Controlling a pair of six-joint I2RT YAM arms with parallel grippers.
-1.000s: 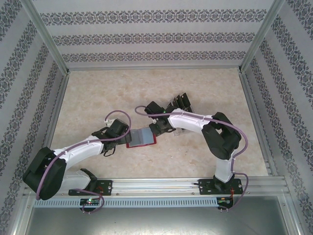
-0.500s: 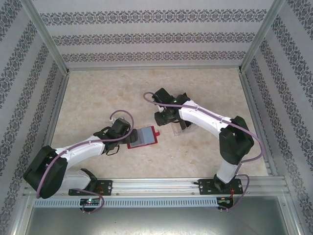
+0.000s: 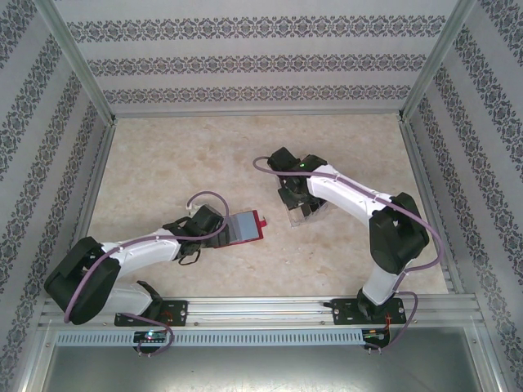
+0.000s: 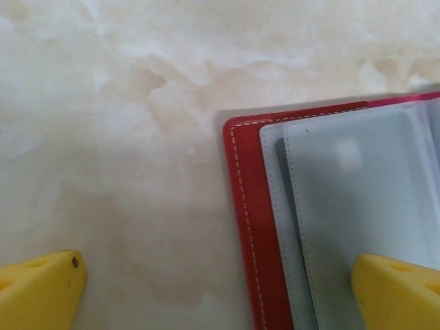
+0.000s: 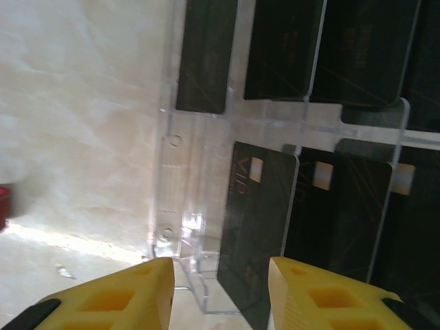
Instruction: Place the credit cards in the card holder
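The red card holder (image 3: 248, 226) lies open on the table, its greyish sleeves (image 4: 357, 206) facing up. My left gripper (image 3: 221, 231) is open wide at the holder's left edge (image 4: 244, 206). One yellow fingertip (image 4: 395, 289) sits over the sleeves and the other over bare table. Several black credit cards (image 5: 258, 227) stand in a clear plastic rack (image 5: 175, 172). My right gripper (image 5: 220, 289) hovers open just over the rack's near left corner, holding nothing. A card's edge lies in the gap. From above, the right gripper (image 3: 292, 202) covers most of the rack (image 3: 309, 214).
Patterned walls and metal frame rails (image 3: 98, 163) enclose the pale marble table (image 3: 180, 155). Bare table surface stretches behind and to both sides of the arms. A sliver of the red holder (image 5: 3, 206) shows at the left edge of the right wrist view.
My right arm pulled back from the card holder to the clear rack, and its jaws opened wider. The left arm shifted slightly right and stays open at the holder.
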